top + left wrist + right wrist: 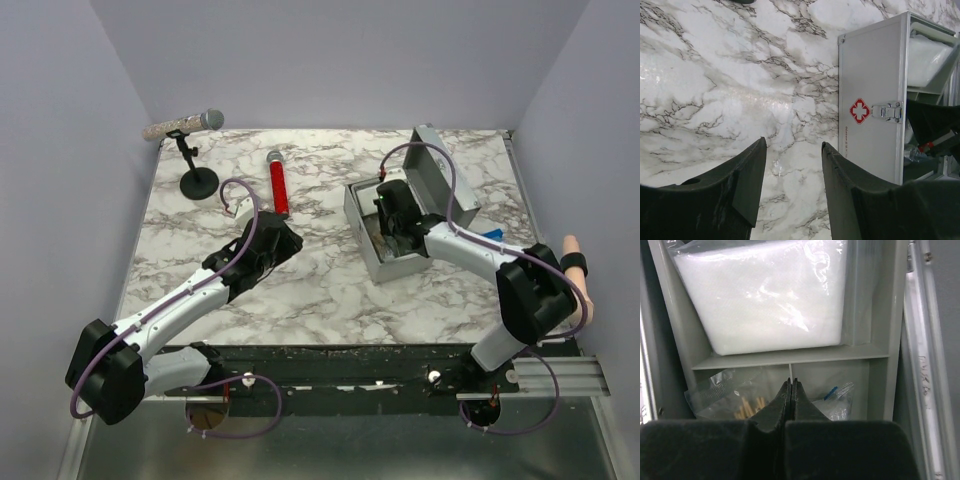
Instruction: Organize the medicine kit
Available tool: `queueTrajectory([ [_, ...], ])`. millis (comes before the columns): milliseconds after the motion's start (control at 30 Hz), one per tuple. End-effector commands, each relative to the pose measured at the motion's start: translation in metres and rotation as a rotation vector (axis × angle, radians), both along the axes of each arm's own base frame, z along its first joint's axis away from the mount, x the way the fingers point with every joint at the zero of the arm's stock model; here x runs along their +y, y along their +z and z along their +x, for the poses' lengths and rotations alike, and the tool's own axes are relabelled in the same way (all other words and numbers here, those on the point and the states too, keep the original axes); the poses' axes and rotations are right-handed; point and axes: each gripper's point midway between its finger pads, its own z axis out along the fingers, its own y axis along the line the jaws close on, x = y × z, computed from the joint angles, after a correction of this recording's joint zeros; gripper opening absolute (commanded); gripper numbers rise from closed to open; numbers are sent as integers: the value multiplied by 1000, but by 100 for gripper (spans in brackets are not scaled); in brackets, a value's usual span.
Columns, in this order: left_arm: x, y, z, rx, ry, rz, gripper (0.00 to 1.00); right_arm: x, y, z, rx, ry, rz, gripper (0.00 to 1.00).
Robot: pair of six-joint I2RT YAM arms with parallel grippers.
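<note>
The medicine kit (392,268) is a grey metal box standing right of centre with its lid (440,178) raised. In the left wrist view its side (870,90) shows a red cross and a latch. My right gripper (398,222) is down inside the kit. In the right wrist view it (790,382) is shut on the divider of the inner grey tray (790,360). A bag of white gauze (765,295) fills the large compartment. A bag of wooden swabs (735,401) and a small bag with a blue item (840,399) lie in the two small ones. My left gripper (278,240) (792,146) is open and empty over bare marble, left of the kit.
A red microphone (278,186) lies on the marble table (330,290) behind my left gripper. A glittery microphone (182,126) sits on a black stand (198,182) at the back left. A mannequin hand (578,275) with a black band stands at the right edge.
</note>
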Motion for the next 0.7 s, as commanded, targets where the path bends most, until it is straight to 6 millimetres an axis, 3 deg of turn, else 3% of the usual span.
queueTrajectory([
  [0,-1,-4,-1,6,-10,-9,57,-4,56,-1,-131,-35,103,1],
  [100,-3,-7,-2,12,-17,-18,57,-4,75,-3,-163,-25,123,1],
  [333,-5,-8,-2,21,-21,-21,57,-4,85,-12,-199,9,159,1],
  [567,-6,-10,-3,27,-20,-30,57,5,138,-8,-288,47,222,1],
  [667,-7,-10,-3,28,-21,-36,57,6,147,-5,-251,40,201,1],
])
